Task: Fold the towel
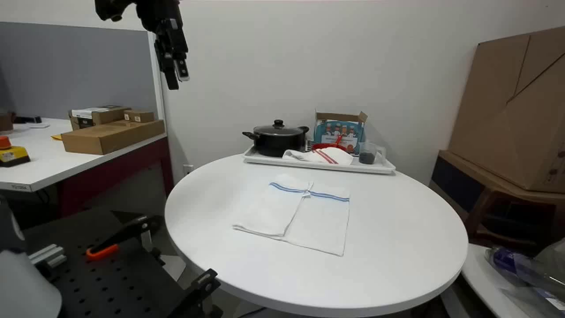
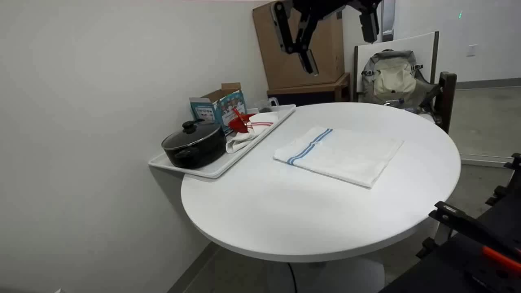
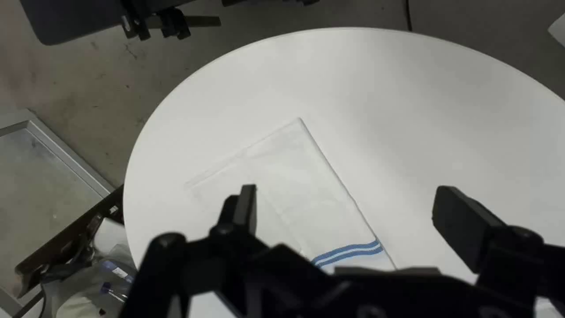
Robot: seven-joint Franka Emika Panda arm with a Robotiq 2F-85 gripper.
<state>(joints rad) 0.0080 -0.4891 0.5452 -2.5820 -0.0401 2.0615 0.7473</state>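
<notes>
A white towel with a double blue stripe near its far end lies flat on the round white table; it shows in both exterior views (image 1: pixel 320 227) (image 2: pixel 350 152). One side is folded over, and the flap's edge runs along the middle. A small bit of cloth is turned up where the flap edge meets the stripe. In the wrist view the towel (image 3: pixel 304 185) lies below the jaws, and its striped end is partly hidden by the gripper. My gripper (image 3: pixel 346 189) is wide open and empty. In both exterior views the gripper (image 1: pixel 177 84) (image 2: pixel 341 57) hangs high above the table, apart from the towel.
A white tray (image 1: pixel 309 167) at the table's back edge by the wall holds a black lidded pot (image 1: pixel 278 138), a red-striped cloth (image 1: pixel 333 155), a red pan (image 2: pixel 238 125), a blue box (image 2: pixel 232 106) and a clear cup (image 1: pixel 367 153). The round table (image 1: pixel 397 247) has a curved edge.
</notes>
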